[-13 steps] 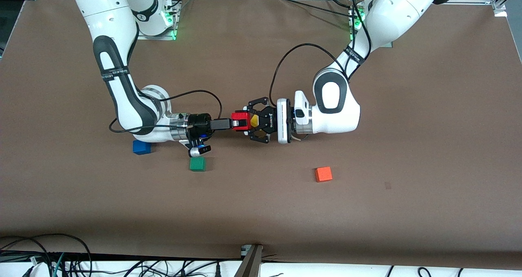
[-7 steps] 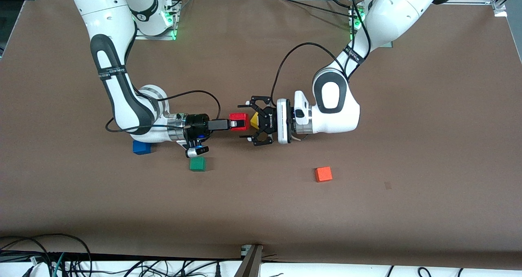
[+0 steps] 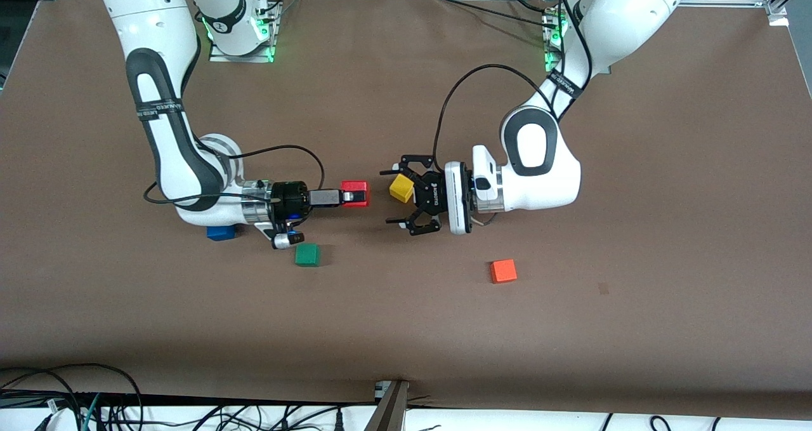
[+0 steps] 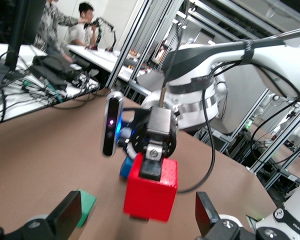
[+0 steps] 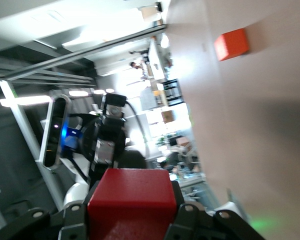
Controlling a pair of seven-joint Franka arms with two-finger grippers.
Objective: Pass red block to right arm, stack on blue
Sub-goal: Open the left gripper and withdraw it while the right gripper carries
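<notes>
Now you have the red block (image 3: 354, 194) pinched in the right pincer (image 3: 353, 197), up over mid-bench (image 3: 406, 329) | left pincer (image 3: 398, 197) spread wide, holding nothing, just beside, apart from it | yellow block (image 3: 401, 188) by left pincer | blue block (image 3: 221, 233) under right wrist, green block (image 3: 307, 254) nearer camera | orange block (image 3: 503, 271) toward left arm's end.
</notes>
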